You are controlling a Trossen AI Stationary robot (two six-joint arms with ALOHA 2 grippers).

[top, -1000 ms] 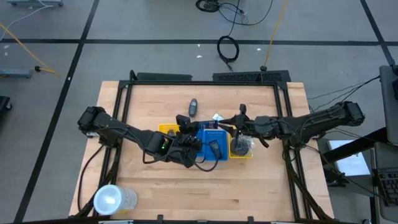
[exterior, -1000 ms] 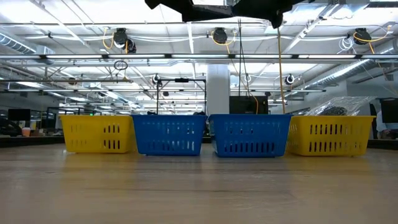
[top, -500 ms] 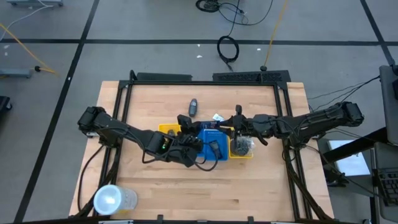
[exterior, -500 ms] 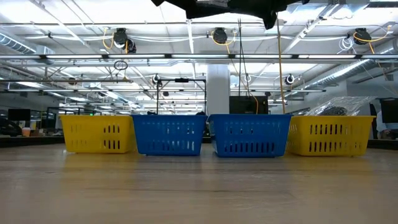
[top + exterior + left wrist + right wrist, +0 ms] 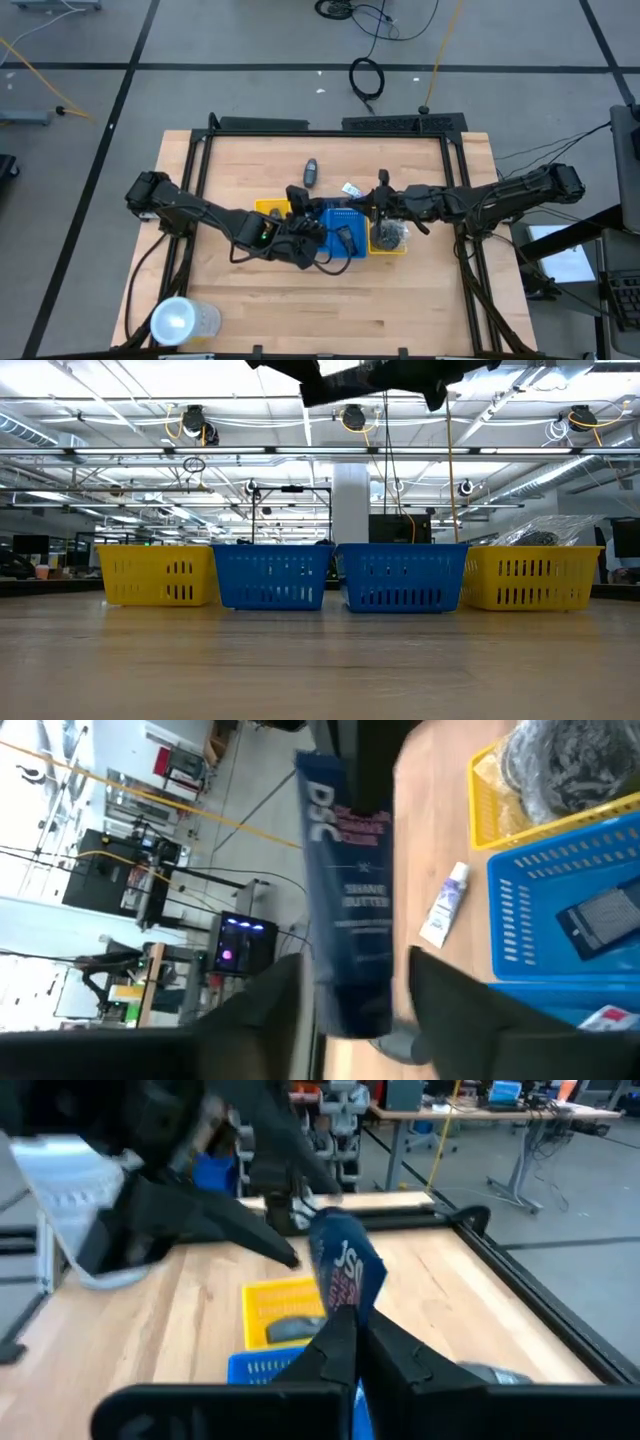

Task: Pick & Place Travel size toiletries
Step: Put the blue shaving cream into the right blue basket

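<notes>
My left gripper (image 5: pixel 298 203) is over the left blue tray. It is partly open around a dark blue tube (image 5: pixel 345 890) with white print, which also shows in the right wrist view (image 5: pixel 345 1270). My right gripper (image 5: pixel 379 190) is shut on the tube's end just beyond the trays, its fingertips (image 5: pixel 345 1325) pointing at the tube. A small white tube (image 5: pixel 350 188) and a dark little bottle (image 5: pixel 311 172) lie on the table beyond the trays. A dark mesh puff (image 5: pixel 390 234) lies in the right yellow tray (image 5: pixel 398 247). Dark items (image 5: pixel 344 238) lie in the blue tray (image 5: pixel 345 262). My left gripper has opened around the dark blue tube, near the tube's grey cap end (image 5: pixel 385 1042). The tube lies along the fingers and sticks out well past their tips. It is lifted clear of the table and trays.
A large whitish tub stands upright at the table's near left corner. In the low view the yellow and blue trays (image 5: pixel 270 575) stand in a row, with both arms above them. A black frame (image 5: pixel 330 127) edges the far side.
My right gripper has closed on the tube's end.
</notes>
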